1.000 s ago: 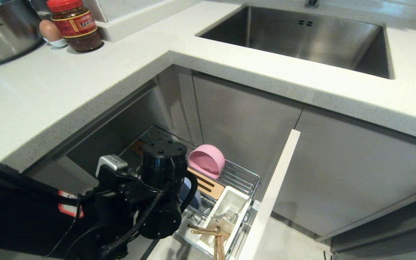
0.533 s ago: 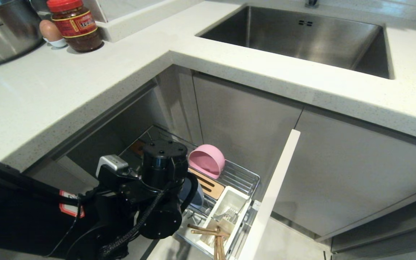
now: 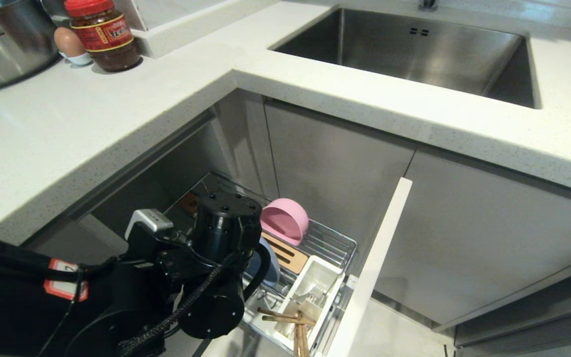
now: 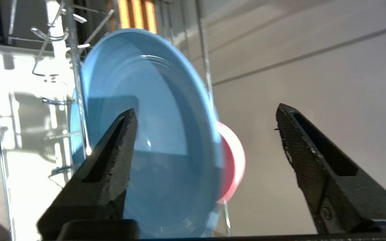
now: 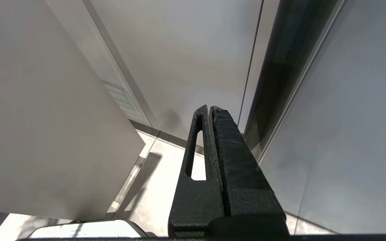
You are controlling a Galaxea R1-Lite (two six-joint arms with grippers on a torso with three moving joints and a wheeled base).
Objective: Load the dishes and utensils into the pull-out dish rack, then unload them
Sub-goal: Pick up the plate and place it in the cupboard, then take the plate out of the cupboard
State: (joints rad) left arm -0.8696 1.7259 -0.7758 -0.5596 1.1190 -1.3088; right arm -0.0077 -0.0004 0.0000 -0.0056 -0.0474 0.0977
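Pull-out dish rack (image 3: 337, 244) stands drawn out from under the bench (image 3: 117, 129), its narrow white front panel (image 3: 374, 267) angled toward the camera. Light-blue plate (image 4: 152, 134) stands on edge among the chrome prongs, only a sliver of it showing in the head view (image 3: 271, 260) behind the arm. Pink bowl (image 3: 284, 220) sits tipped on its side just behind the plate, next to the slotted wooden strip (image 3: 285, 254); in the left wrist view its rim (image 4: 233, 164) peeks out past the plate's edge. Left hand (image 4: 206, 140) spread wide, one finger in front of the plate's face, the other well to the side; the plate's edge between them. Whether the near finger touches the plate cannot be told. White utensil cup (image 3: 313, 282) holds the silver fork (image 3: 310, 297); the wooden chopsticks (image 3: 290, 322) lie across the white tray at the rack's front. Right hand (image 5: 209, 115) pressed together, empty, parked low beside a cabinet panel. On the bench: steel pot (image 3: 3, 39), red-lidded jar (image 3: 102, 34), egg in a cup (image 3: 70, 44); steel sink (image 3: 414, 54) farther right.
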